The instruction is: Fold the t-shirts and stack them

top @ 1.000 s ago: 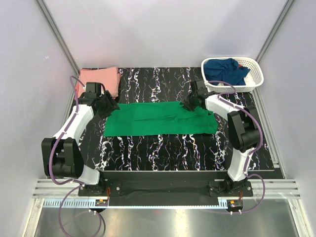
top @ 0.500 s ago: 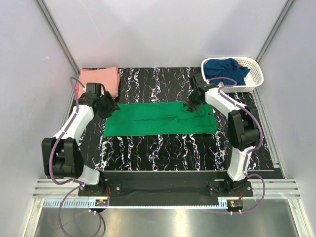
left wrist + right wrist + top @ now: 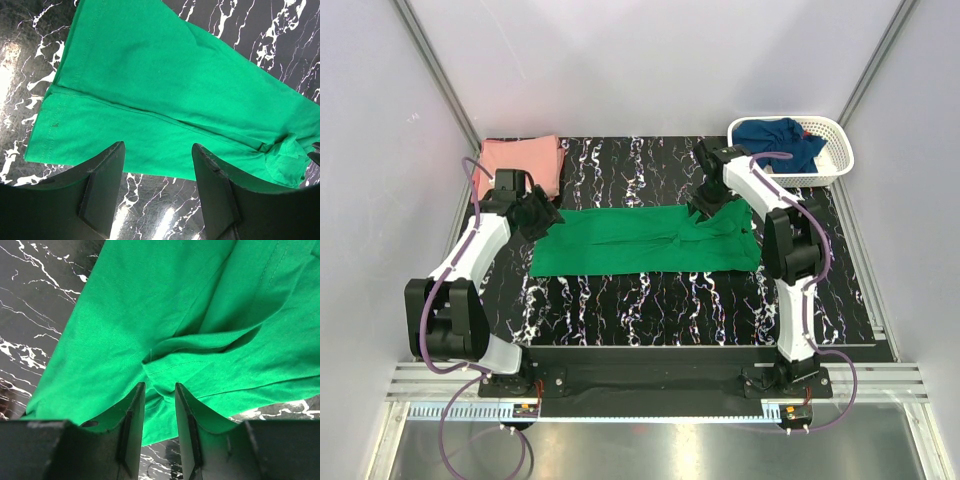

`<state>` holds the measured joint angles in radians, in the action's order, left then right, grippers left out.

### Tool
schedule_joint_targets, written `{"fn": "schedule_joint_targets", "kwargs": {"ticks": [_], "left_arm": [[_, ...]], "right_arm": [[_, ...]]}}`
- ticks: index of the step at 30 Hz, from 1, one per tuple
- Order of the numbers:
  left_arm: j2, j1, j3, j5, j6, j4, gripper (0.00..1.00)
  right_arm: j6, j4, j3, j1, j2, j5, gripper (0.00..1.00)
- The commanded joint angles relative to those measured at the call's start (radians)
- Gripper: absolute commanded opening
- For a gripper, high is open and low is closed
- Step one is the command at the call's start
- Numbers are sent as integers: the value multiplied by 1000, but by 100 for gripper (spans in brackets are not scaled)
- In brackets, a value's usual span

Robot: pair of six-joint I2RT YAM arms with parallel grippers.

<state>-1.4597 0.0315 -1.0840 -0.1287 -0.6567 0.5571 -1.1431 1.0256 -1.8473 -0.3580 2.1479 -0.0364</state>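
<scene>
green t-shirt (image 3: 640,240) is on the black marbled table (image 3: 640,300), mid-table, laid flat as a long band running left to right. it looks folded lengthwise, with a seam line along the middle. the right end is more rumpled than the left.

left gripper (image 3: 535,215) sits at the shirt's far-left corner. on the left wrist cam the left gripper (image 3: 157,150) has its jaws wide apart with nothing between them. only the green t-shirt (image 3: 165,100) lying flat and its hemmed edge show past the fingers (image 3: 102,190). so it's open and holding nothing.

right gripper (image 3: 703,208) is down at the far edge of the shirt, right of centre. on the right wrist cam the right gripper (image 3: 160,387) has its jaws nearly together, with a narrow gap. a pucker of the green t-shirt (image 3: 150,315) runs up into that gap, and creases fan out from it. i can't tell from here whether the fingers (image 3: 132,430) are really pinching the cloth or just sitting over it.

pink t-shirt (image 3: 520,160) is folded flat at the far-left corner of the table, just beyond the left gripper and apart from the green one.

navy t-shirt (image 3: 775,140) is crumpled inside the white lattice basket (image 3: 847,155) at the far-right corner, unfolded.
</scene>
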Motion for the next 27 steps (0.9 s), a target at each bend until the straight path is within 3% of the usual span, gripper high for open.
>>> {"fn": "schedule_joint_targets", "kwargs": {"ticks": [1,27], "left_arm": [[1,-2,9,-25,-9,-48,61],[-31,-2,1,-38,-4,-54,61]], "right_arm": [[-40,102,-79,-4,33,-16,38],[-96,105,-179,-6,156,33,39]]}}
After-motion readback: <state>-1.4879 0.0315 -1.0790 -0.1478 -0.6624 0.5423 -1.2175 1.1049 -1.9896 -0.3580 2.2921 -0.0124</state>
